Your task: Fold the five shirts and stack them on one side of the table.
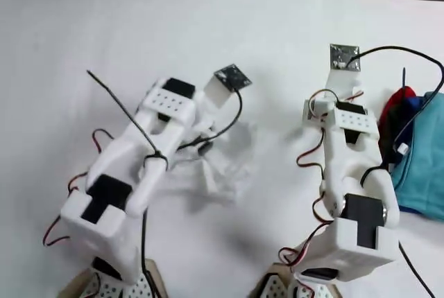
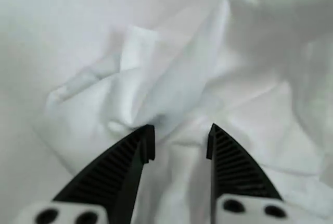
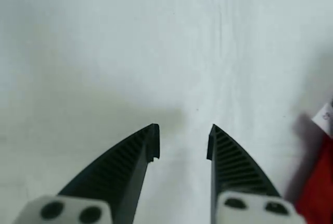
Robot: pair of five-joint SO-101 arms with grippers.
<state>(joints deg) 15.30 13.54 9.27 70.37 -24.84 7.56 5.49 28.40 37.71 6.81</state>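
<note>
My left pincer (image 2: 180, 141), ribbed black fingers (image 2: 125, 166) apart, hangs over a crumpled clear plastic bag (image 2: 171, 78) mid-table; my right pincer (image 3: 183, 143), likewise parted, hovers above smooth tabletop (image 3: 130, 36) beside a red shirt (image 3: 318, 195) and a teal shirt (image 1: 424, 163).

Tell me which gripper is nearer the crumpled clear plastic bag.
Left. The left gripper hangs open right over the plastic bag. The right gripper, also open, is over bare table beside a red shirt, away from the bag.
</note>
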